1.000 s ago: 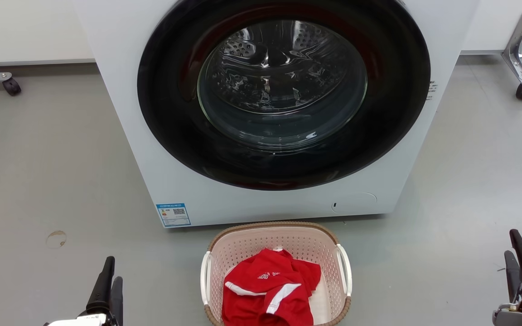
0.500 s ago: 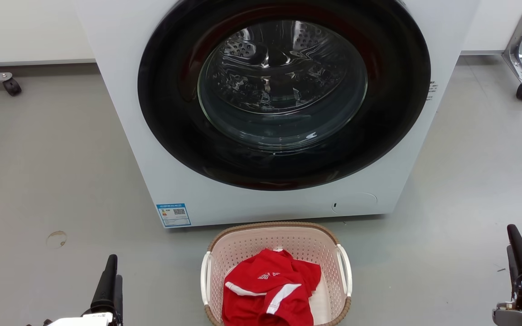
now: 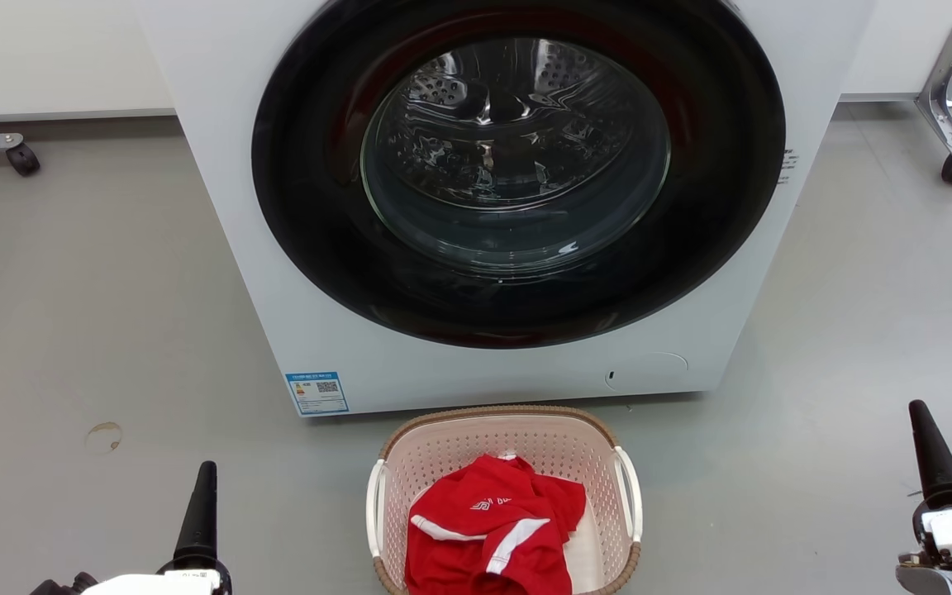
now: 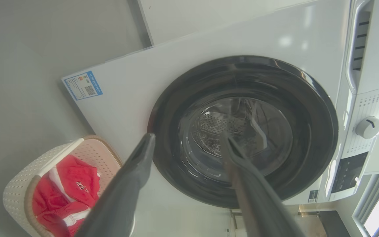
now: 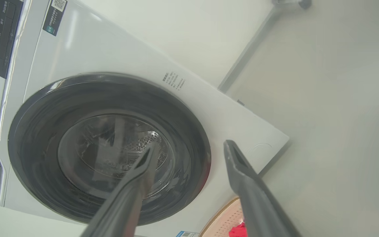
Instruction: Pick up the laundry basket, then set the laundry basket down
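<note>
The basket (image 3: 497, 411) stands on the grey floor (image 3: 71, 330) just in front of the washer (image 3: 220, 207), centred under its round dark door (image 3: 517, 165), which is closed. The near edge of the basket is cut off by the bottom of the head view. A red garment (image 3: 488, 529) with white stripes lies crumpled inside, and the two white handles sit on the left and right sides of the brown rim.

The left gripper (image 3: 205, 475) hangs low at the left, well apart from the basket, with its fingers pointing towards the washer. In the left wrist view its two fingers stand clearly spread (the washer door shows through the gap), and nothing is between them. That view also shows the basket (image 4: 21, 184) off to one side of the fingers, not touched.

The right gripper (image 3: 919, 411) hangs low at the right, farther from the basket than the left one. In the right wrist view its fingers are likewise parted and hold nothing; a corner of the basket (image 5: 222, 220) peeks in at the bottom edge beside one finger.

A blue label (image 3: 316, 392) sits on the washer's lower left corner. A metal leg on a caster (image 3: 951, 124) stands at the far right.
</note>
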Controlling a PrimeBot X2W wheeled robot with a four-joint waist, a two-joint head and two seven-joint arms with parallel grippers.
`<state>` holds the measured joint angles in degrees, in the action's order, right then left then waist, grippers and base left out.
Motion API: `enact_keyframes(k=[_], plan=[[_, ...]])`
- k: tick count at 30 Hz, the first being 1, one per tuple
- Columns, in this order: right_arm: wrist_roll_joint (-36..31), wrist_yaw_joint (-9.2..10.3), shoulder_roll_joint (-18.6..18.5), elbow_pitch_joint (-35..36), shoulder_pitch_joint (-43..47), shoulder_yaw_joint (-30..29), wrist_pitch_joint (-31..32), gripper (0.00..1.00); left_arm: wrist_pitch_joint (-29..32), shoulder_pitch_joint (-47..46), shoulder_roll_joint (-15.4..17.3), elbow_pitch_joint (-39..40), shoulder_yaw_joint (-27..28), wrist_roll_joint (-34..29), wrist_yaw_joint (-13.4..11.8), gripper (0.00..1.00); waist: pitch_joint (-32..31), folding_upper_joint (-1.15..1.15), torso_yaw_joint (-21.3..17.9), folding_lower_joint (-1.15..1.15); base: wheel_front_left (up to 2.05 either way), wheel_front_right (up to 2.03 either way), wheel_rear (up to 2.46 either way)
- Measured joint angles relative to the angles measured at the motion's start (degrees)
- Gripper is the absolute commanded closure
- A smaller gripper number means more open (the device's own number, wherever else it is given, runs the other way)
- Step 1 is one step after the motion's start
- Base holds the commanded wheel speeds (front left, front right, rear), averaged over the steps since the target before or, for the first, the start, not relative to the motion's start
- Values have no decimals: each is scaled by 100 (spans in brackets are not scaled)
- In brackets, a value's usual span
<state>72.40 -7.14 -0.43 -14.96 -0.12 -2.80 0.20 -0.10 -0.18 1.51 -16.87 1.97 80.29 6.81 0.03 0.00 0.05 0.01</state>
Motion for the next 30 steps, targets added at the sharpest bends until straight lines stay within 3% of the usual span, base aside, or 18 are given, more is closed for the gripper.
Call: enact_keyframes(k=[11, 17, 30], plan=[[-1307, 0, -71, 83, 0, 151, -189, 0, -187, 1, 8, 67, -19, -1058, -1, 0, -4, 0, 16, 0, 0, 0, 0], [-2080, 0, -115, 97, 0, 237, -292, 0, -302, 2, 10, 167, -67, -1742, -141, 0, -6, 0, 32, 0, 0, 0, 0], [-3204, 0, -202, 99, 0, 424, -495, 0, -504, 135, 23, 296, -182, -2873, -259, 0, -23, 0, 55, 0, 0, 0, 0]])
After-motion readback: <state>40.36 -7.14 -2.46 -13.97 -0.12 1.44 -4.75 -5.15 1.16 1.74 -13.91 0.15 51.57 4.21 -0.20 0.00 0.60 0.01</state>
